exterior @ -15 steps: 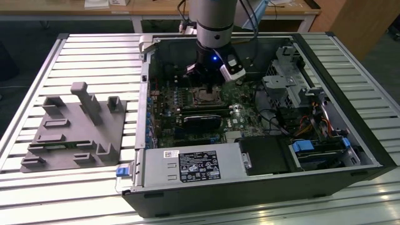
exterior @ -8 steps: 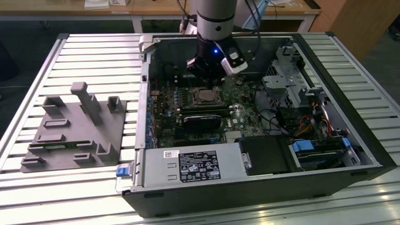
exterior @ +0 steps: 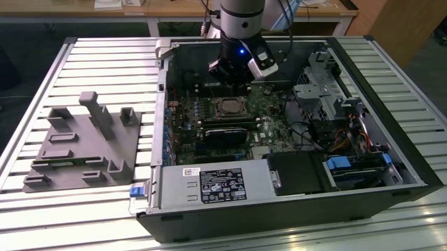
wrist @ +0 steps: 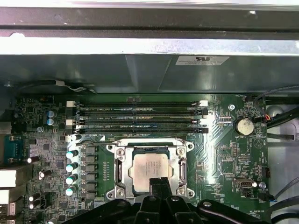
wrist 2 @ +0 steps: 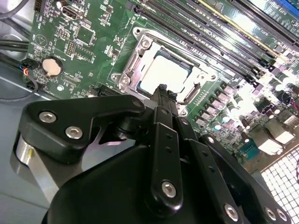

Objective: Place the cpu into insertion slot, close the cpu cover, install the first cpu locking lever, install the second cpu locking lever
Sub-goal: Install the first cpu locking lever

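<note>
cpu seated in insertion slot, mid-board; cpu cover flat around it; gripper, fingers together and empty, at the slot's edge, likely forming a narrow pushing tip.

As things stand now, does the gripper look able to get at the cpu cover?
Probably yes. The gripper sits right at the edge of the cpu cover, the case is open above, and nothing lies between them.
</note>
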`<state>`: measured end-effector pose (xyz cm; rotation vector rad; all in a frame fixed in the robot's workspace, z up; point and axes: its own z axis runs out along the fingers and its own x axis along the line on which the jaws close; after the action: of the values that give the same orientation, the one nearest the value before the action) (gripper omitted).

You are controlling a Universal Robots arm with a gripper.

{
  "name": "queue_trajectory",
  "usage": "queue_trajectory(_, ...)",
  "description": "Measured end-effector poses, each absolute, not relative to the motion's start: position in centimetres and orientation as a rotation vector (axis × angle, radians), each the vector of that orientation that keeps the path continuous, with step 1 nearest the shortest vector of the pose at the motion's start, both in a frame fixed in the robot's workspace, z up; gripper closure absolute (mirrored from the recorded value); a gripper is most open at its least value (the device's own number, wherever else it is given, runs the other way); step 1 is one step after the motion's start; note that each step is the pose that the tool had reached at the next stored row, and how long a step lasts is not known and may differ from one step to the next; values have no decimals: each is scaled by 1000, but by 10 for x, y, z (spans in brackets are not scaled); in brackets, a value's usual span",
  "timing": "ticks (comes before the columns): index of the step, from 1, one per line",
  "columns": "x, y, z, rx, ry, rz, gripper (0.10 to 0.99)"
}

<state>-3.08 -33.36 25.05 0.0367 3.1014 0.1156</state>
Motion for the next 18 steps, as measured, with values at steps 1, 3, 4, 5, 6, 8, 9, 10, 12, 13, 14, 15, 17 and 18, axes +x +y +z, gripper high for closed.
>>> queue_trajectory(1, -31, -334, 251, 37, 3101, 116, 980)
queue_trajectory(3, -31, -334, 251, 37, 3101, 116, 980)
queue_trajectory(4, -31, -334, 251, 37, 3101, 116, 980)
queue_trajectory(5, -31, -334, 251, 37, 3101, 115, 980)
queue_trajectory(6, -31, -334, 251, 37, 3101, 116, 980)
queue_trajectory(8, -31, -334, 251, 37, 3101, 116, 980)
queue_trajectory(9, -31, -334, 251, 37, 3101, 116, 980)
queue_trajectory(10, -31, -334, 251, 37, 3101, 116, 980)
queue_trajectory(12, -32, -334, 251, 37, 3101, 115, 980)
queue_trajectory(13, -34, -334, 251, 37, 3102, 115, 980)
queue_trajectory(14, -35, -334, 251, 37, 3101, 115, 980)
queue_trajectory(15, -38, -334, 251, 37, 3102, 115, 980)
queue_trajectory(17, -43, -334, 251, 37, 3102, 115, 980)
queue_trajectory(18, -46, -334, 251, 37, 3101, 116, 980)
